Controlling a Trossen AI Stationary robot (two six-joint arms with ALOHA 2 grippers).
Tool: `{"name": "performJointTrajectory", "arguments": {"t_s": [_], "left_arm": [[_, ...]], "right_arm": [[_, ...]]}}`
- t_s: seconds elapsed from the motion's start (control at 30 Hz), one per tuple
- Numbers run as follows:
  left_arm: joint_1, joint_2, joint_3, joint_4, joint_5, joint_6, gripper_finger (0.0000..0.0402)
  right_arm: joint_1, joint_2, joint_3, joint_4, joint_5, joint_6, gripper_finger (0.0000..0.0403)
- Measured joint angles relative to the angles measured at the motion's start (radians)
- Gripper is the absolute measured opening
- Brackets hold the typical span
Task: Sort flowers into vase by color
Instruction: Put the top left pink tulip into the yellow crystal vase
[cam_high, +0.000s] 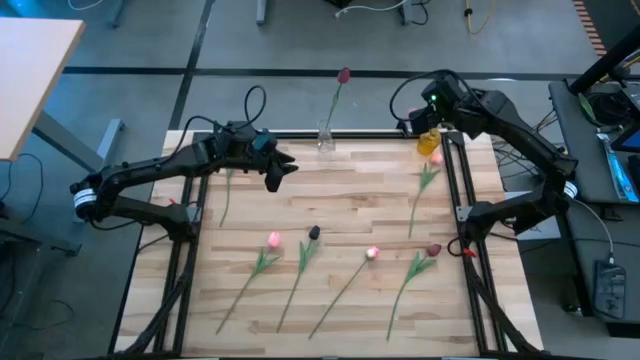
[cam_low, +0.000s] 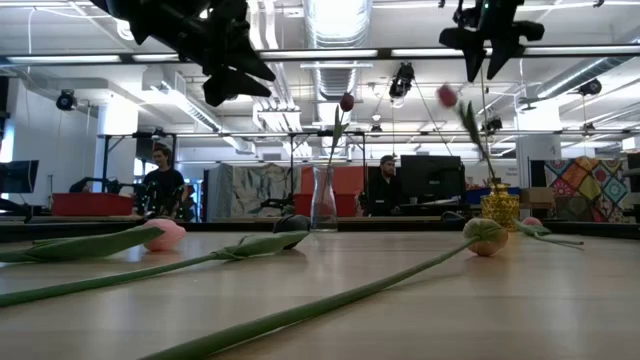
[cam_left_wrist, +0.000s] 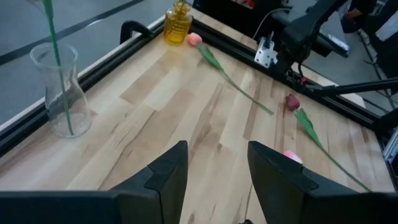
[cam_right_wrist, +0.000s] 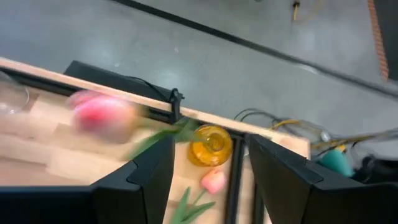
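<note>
A clear glass vase (cam_high: 326, 140) at the far edge holds one maroon tulip (cam_high: 343, 75). A yellow vase (cam_high: 428, 143) stands at the far right corner. A pink tulip (cam_low: 447, 95) leans out of it, its stem in the neck and its head (cam_right_wrist: 102, 115) blurred. My right gripper (cam_right_wrist: 208, 180) hangs open just above that vase. My left gripper (cam_left_wrist: 217, 180) is open and holds nothing, raised over the table's far left part, near the clear vase (cam_left_wrist: 59, 87). Several pink and maroon tulips lie flat on the table.
A pink tulip (cam_high: 436, 158) lies beside the yellow vase. Near the front lie a pink tulip (cam_high: 273, 240), a dark one (cam_high: 314, 233), another pink one (cam_high: 372, 253) and a maroon one (cam_high: 433, 250). Black frame rails (cam_high: 462, 190) run along the table's sides. People sit in the room beyond.
</note>
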Motion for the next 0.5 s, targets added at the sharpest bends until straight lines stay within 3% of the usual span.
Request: {"name": "performJointTrajectory", "arguments": {"t_s": [0.17, 0.3, 0.4, 0.5], "left_arm": [[0.0, 0.003, 0.0, 0.009, -0.022, -0.022, 0.0152], [-0.005, 0.003, 0.0, 0.009, -0.021, -0.031, 0.0152], [-0.009, 0.002, 0.0, 0.007, -0.006, -0.028, 0.0152], [-0.011, 0.002, 0.0, 0.007, 0.035, -0.023, 0.0152]], "right_arm": [[0.0, 0.034, 0.124, -0.094, -0.012, -0.078, 0.0199], [0.0, 0.054, 0.208, -0.214, -0.106, -0.152, 0.0194], [0.0, 0.068, 0.241, -0.303, -0.173, -0.215, 0.016], [0.0, 0.055, 0.226, -0.295, -0.337, -0.297, 0.0096]]}}
